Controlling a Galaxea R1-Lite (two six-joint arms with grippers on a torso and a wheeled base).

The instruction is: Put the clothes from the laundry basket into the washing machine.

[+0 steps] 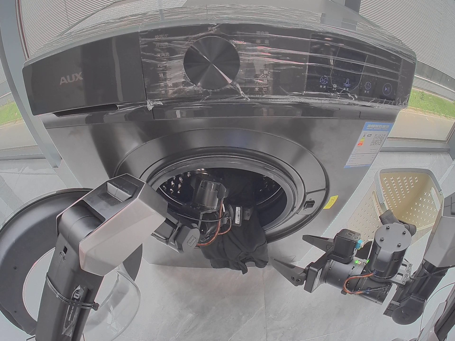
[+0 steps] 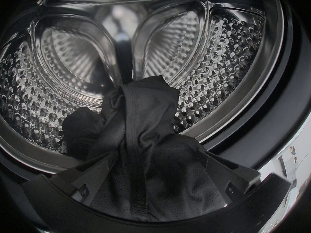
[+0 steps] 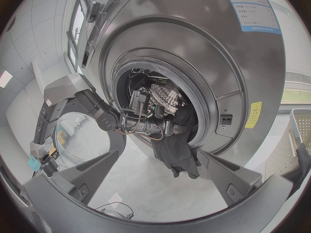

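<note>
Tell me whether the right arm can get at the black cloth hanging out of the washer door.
Probably yes: the open right tool sits near the hanging black cloth, with only bare floor between; the left arm comes from the other side.

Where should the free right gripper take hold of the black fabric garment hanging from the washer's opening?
Probably pinch the drooping lower fold of the black fabric garment, approaching from the front-right with the right gripper: it hangs free below the door rim.
</note>
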